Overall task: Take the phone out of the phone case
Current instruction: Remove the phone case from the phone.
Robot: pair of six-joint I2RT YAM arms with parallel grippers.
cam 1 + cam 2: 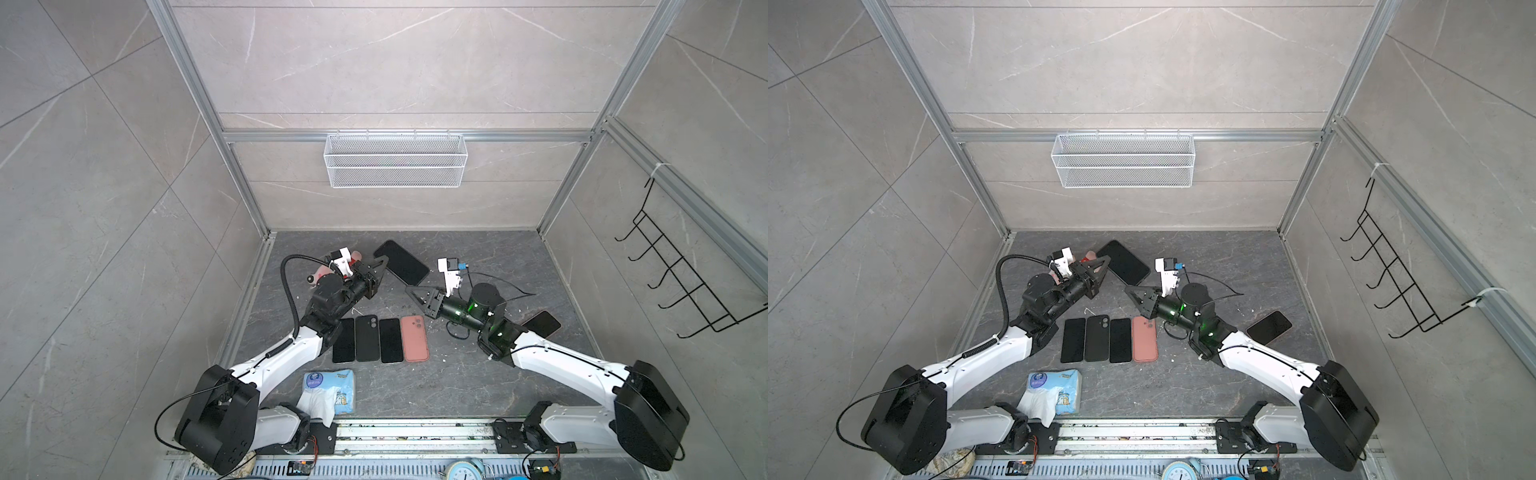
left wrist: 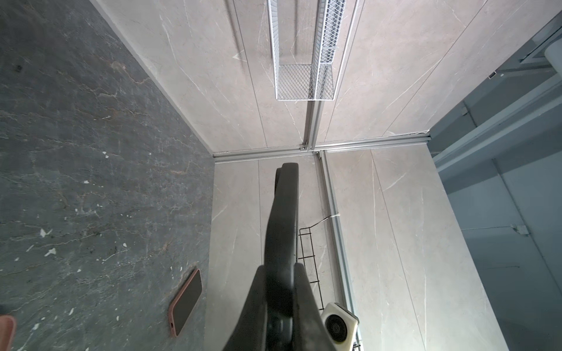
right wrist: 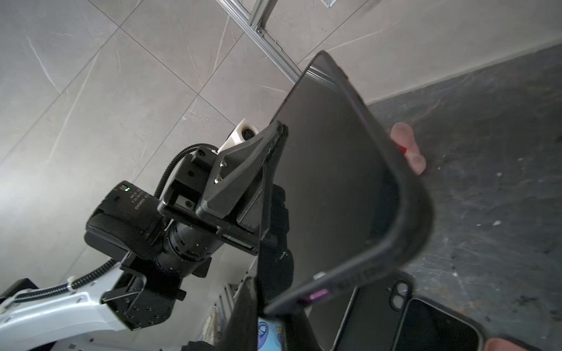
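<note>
A black phone (image 1: 401, 262) in a black phone case (image 3: 407, 206) hangs tilted above the table between my two grippers. My left gripper (image 1: 385, 261) is shut on the phone's long left edge. In the left wrist view the phone (image 2: 282, 212) shows edge-on between the fingers of that gripper (image 2: 279, 273). My right gripper (image 1: 409, 287) is shut on the case's near corner. In the right wrist view that gripper (image 3: 273, 304) pinches the case rim, which bows away from the dark screen (image 3: 328, 182). The left gripper (image 3: 279, 133) clamps the long left edge.
On the table lie a black phone (image 1: 344, 340), a black case (image 1: 367, 337), another black phone (image 1: 391, 340) and a pink case (image 1: 414, 337) in a row. A pink-cased phone (image 1: 542, 324) lies right. A tissue pack (image 1: 330, 390) sits near. A wire basket (image 1: 395, 160) hangs behind.
</note>
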